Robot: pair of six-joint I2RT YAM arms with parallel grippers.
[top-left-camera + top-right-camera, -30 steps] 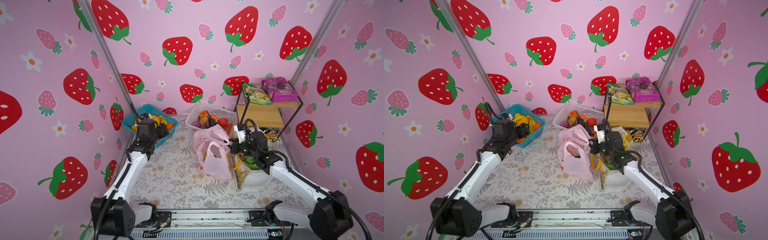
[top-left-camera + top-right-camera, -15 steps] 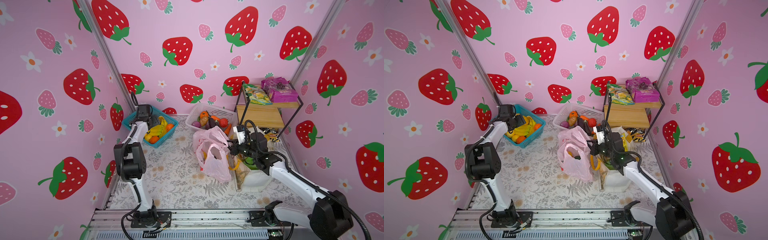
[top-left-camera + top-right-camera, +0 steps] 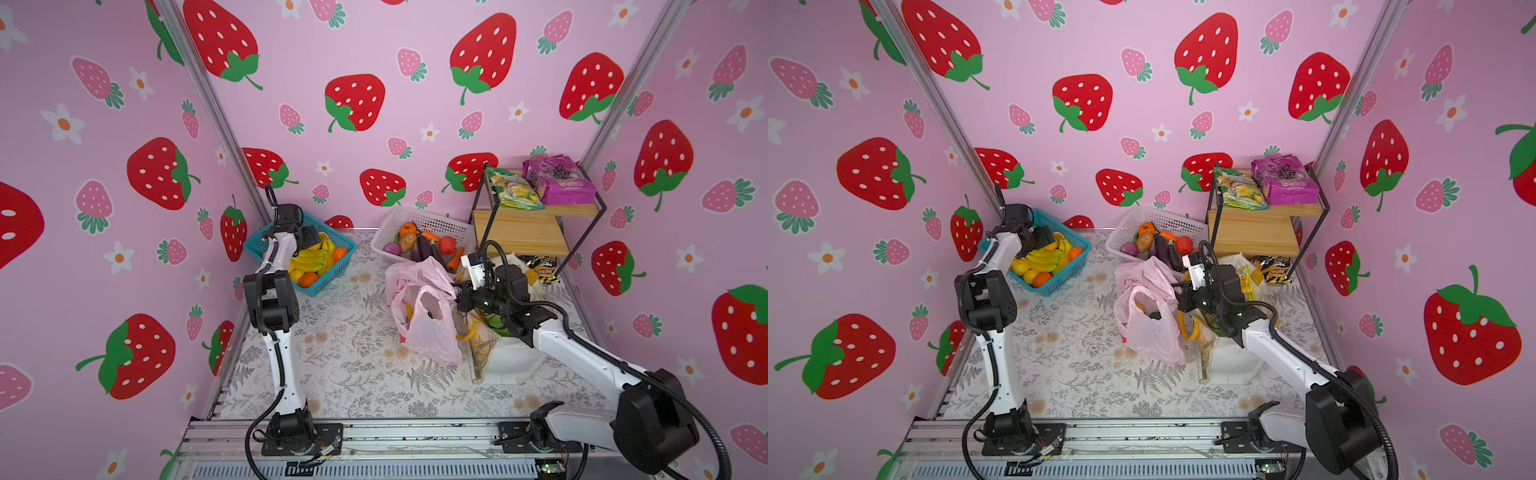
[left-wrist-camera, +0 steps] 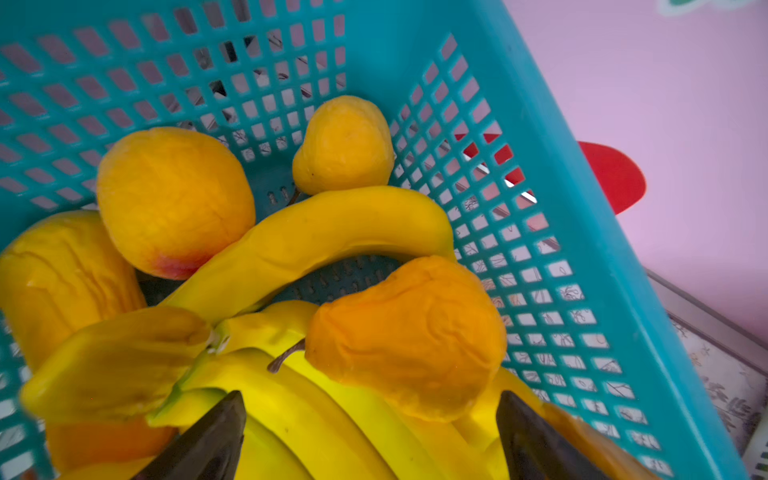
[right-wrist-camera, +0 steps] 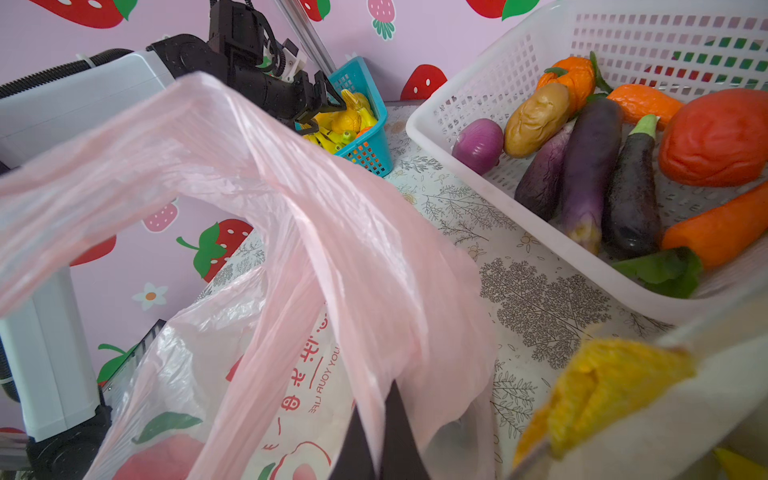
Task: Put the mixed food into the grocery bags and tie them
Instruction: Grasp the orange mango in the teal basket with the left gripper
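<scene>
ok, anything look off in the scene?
Nothing spilled or damaged. The pink bag sags crumpled beside the tote, one handle pinched in the right gripper. One black-and-yellow packet lies on the table at the foot of the shelf, while the other packets sit on top.

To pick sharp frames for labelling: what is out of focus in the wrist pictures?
Right wrist view: the pink carrier bag and tote's yellow handle soft, eggplants sharp. Left wrist view: the left hand has blurred fingertips, orange toy pear crisp.
</scene>
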